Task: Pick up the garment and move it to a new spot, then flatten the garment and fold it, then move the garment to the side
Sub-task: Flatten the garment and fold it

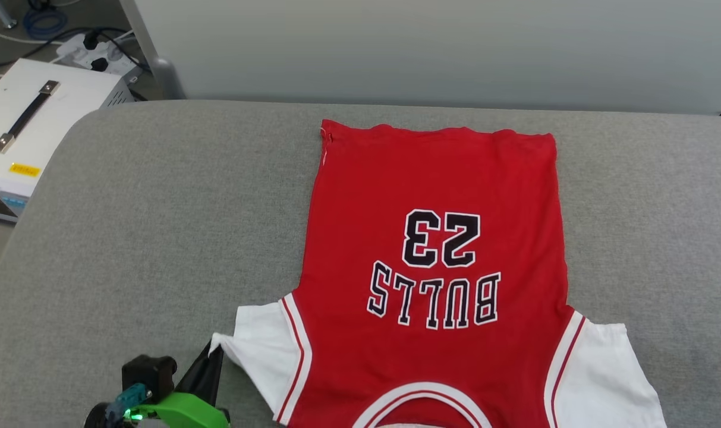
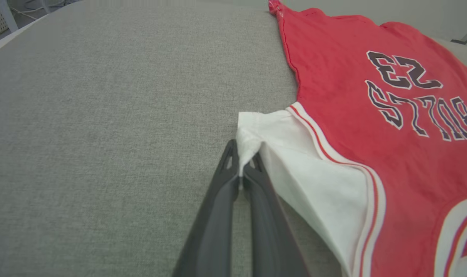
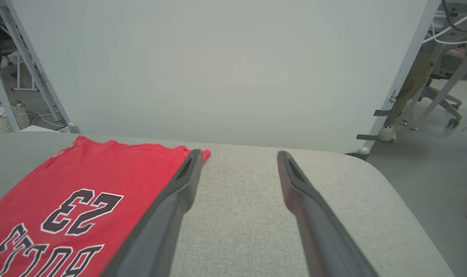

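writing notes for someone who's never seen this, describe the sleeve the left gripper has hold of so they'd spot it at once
On the wide grey cushion lies a red garment printed BULLS 23. Its left sleeve is the white one on the robot's left. Unlike the right sleeve, lying flat and free, its corner is bunched between the fingers of the shut left gripper.

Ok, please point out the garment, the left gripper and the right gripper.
garment [image 1: 431,178]: head view, plain red cloth beyond the number.
left gripper [image 2: 244,158]: left wrist view, between fingertips pinching the white sleeve.
right gripper [image 3: 240,156]: right wrist view, gap between its open fingertips.
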Motion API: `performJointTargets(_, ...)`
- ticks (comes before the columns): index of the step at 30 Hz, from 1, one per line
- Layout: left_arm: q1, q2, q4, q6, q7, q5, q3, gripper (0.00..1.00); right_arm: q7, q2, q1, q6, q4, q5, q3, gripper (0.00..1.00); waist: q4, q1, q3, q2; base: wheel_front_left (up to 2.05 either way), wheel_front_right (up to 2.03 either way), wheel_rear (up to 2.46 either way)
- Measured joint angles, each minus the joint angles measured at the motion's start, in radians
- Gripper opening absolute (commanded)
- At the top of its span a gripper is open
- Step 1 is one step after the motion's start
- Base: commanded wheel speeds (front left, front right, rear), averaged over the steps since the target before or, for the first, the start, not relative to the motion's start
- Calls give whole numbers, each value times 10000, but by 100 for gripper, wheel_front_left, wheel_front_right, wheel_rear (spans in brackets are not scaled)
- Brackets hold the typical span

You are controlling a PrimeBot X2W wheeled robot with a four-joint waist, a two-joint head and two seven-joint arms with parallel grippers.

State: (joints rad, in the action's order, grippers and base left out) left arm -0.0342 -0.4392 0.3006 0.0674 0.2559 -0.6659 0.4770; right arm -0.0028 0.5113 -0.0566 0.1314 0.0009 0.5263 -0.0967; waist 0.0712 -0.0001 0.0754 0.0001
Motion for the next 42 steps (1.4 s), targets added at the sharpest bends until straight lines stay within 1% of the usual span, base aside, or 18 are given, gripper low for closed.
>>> performJointTargets(4, -377, 221, -370, -6, 0, 332, -196, 0, 1271, 81, -1567, 0, -518, 79, -123, 100, 206, 0, 446, 0, 0, 0, 0)
performJointTargets(6, -568, 395, -575, -12, 0, 577, -320, 0, 2023, 215, -2601, 0, -506, 127, -31, 100, 332, 0, 752, -1, 0, 0, 0)
performJointTargets(8, -750, 545, -694, 0, 0, 802, -418, 0, 2658, 495, -3555, 0, -334, 119, 169, 100, 451, 0, 1049, 0, 0, 0, 0)
performJointTargets(11, -1004, 849, -936, -17, 0, 1097, -612, 0, 3747, 1022, -5020, 0, 284, 119, 675, 100, 652, 0, 1555, 0, 0, 0, 0)
performJointTargets(13, -1157, 1081, -1081, -59, 0, 1338, -734, 0, 4752, 1319, -5996, 0, 888, 188, 1103, 100, 797, 1, 1926, 0, 0, 0, 0)
performJointTargets(16, -1324, 1440, -1277, -186, 0, 1582, -936, 0, 6564, 1415, -7095, 0, 1730, 489, 1714, 100, 1010, 2, 2464, 0, 0, 0, 0)
performJointTargets(18, -1466, 1682, -1390, -297, 0, 1820, -1022, 0, 7551, 1388, -7791, 0, 2220, 654, 1979, 100, 1161, 3, 2843, 0, 0, 0, 0)
performJointTargets(19, -1595, 1887, -1457, -422, 0, 1992, -1091, 0, 8326, 1419, -8319, 0, 2581, 700, 2159, 100, 1288, 2, 3145, 0, 0, 0, 0)
performJointTargets(23, -1824, 2301, -1484, -683, 0, 2339, -1308, 0, 9994, 1342, -9178, 0, 3452, 746, 2322, 100, 1612, 3, 3852, 0, 0, 0, 0)
performJointTargets(28, -1949, 2688, -1480, -959, 0, 2694, -1588, 0, 10615, 1179, -9778, 0, 3893, 545, 2291, 100, 1970, 3, 4563, 0, 0, 0, 0)
performJointTargets(33, -2127, 3043, -1463, -1252, 0, 3049, -1825, 0, 10813, 1225, -9973, 0, 4355, 29, 2318, 100, 2305, 2, 5192, 0, 0, 0, 0)
performJointTargets(35, -2192, 3160, -1448, -1344, 8, 3160, -1904, 0, 10899, 1317, -9950, -2, 4410, -67, 2491, 100, 2426, 2, 5366, 0, 0, 0, 0)
performJointTargets(37, -2225, 3225, -1402, -1438, 58, 3246, -1942, 0, 11005, 1544, -9896, -2, 4370, -123, 2717, 100, 2536, 2, 5500, 0, 0, 0, 0)
performJointTargets(40, -2283, 3367, -1319, -1572, 90, 3361, -2017, 0, 11068, 1760, -9848, -2, 4261, -6, 2807, 100, 2650, 1, 5620, -1, 0, 0, 0)
performJointTargets(41, -2296, 3390, -1296, -1609, 90, 3396, -2044, 0, 11083, 1804, -9839, -2, 4249, 58, 2782, 50, 2661, 0, 5624, 0, 0, 0, 0)
performJointTargets(42, -2307, 3413, -1273, -1628, 90, 3425, -2082, 0, 11072, 1831, -9822, -2, 4242, 121, 2746, 4, 2656, 0, 5619, 0, 0, 0, 0)
